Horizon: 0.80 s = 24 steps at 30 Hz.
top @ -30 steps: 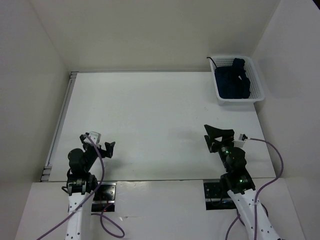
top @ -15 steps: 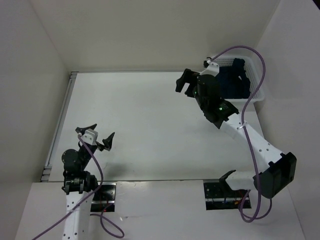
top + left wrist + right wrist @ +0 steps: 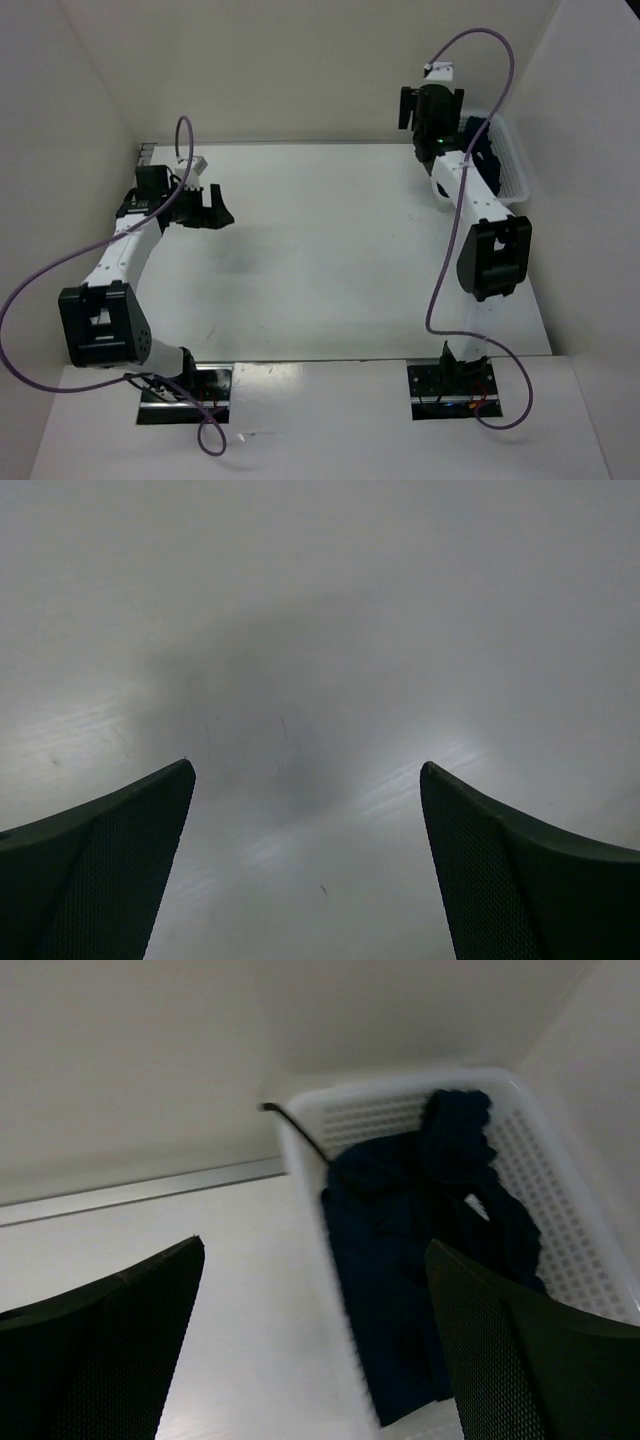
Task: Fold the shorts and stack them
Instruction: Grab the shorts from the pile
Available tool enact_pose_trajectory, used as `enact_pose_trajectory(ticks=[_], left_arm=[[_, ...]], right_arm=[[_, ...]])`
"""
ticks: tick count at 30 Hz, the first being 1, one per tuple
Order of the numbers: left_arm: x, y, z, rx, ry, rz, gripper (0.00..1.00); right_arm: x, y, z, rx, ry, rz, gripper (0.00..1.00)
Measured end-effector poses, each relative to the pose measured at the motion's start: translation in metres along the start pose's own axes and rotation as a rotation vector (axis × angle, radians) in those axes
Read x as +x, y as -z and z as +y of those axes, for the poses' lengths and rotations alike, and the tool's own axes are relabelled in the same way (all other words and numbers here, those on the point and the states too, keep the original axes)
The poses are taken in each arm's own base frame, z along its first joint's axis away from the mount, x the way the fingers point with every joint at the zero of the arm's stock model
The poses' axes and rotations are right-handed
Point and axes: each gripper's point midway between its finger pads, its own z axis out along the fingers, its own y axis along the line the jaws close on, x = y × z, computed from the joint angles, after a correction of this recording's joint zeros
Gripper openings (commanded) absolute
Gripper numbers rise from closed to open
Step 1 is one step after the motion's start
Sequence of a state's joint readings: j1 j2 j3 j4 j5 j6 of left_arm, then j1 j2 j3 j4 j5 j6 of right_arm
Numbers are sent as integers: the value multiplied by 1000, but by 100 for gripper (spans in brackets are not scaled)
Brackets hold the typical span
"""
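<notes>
Shorts [image 3: 400,1250], dark navy and crumpled, sit heaped inside the white basket [image 3: 585,1260] at the far right corner of the table [image 3: 320,260], and I can see a thin dark cord [image 3: 290,1120] trailing over the basket's rim at one corner. My right gripper [image 3: 313,1246] hangs in the air near the basket's left side, fingers spread wide with nothing between them, clear of the cloth. My left gripper [image 3: 306,767] hovers over bare table near the far left corner, its fingers likewise wide apart and empty, well apart from the basket
</notes>
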<state>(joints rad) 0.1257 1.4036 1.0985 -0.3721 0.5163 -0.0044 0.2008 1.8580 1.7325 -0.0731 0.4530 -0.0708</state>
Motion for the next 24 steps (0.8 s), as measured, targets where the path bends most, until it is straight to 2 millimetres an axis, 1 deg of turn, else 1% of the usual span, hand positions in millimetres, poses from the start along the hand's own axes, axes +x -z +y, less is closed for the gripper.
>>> enact_pose_trajectory(ticks=[1,2,4,5,7,9,10,12,14,16,20,24], left_arm=[[16,-7,2,10,38,61,100],[30,-9,2,18,71,115,100],[43,-12,-3,31,95,171,100],[46,-13,-7,40,95,188,100],[45,-16,-15,57,83,202,100],[41,-20,-22,69,63,205,100],[41,-22,-25,76,56,209,100],[43,-26,-29,84,46,221,100],[47,-29,-31,86,46,236,100],[50,-32,-30,84,47,246,100],[51,-33,-29,79,49,253,100],[51,-33,-28,77,49,253,100]], right_arm=[[13,-18,-15,23,-17,31,94],[26,-33,-34,56,-34,62,94],[57,-58,-76,129,-59,131,94],[75,-67,-97,169,-69,168,94],[106,-77,-130,231,-86,235,94],[134,-85,-149,268,-101,300,98],[146,-89,-155,280,-106,327,100],[167,-96,-159,294,-110,367,100],[188,-98,-159,292,-109,415,100],[206,-99,-157,285,-108,453,100],[229,-102,-156,283,-108,495,100],[245,-103,-165,321,-103,521,99]])
